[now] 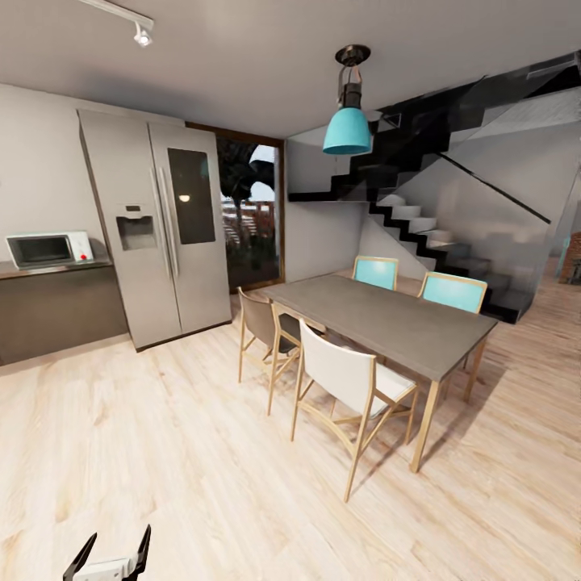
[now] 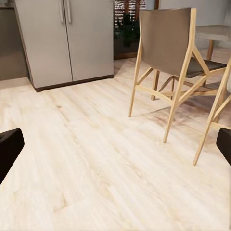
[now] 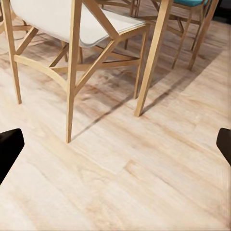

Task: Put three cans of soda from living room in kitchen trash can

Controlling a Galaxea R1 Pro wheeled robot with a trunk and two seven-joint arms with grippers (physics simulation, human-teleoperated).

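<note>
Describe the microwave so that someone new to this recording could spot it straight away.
Start at the tall steel fridge against the back wall. Left of it runs a dark counter, and the microwave sits on top. It is a white box with a dark glass door, the one appliance on that counter.

Left gripper (image 1: 107, 557) is chopped off by the head view's bottom edge, just two black finger tips poking up. The white-seated wooden chair (image 3: 72, 29) loses its back to the right wrist frame. Dark staircase (image 1: 436, 234) runs out top right.
</note>
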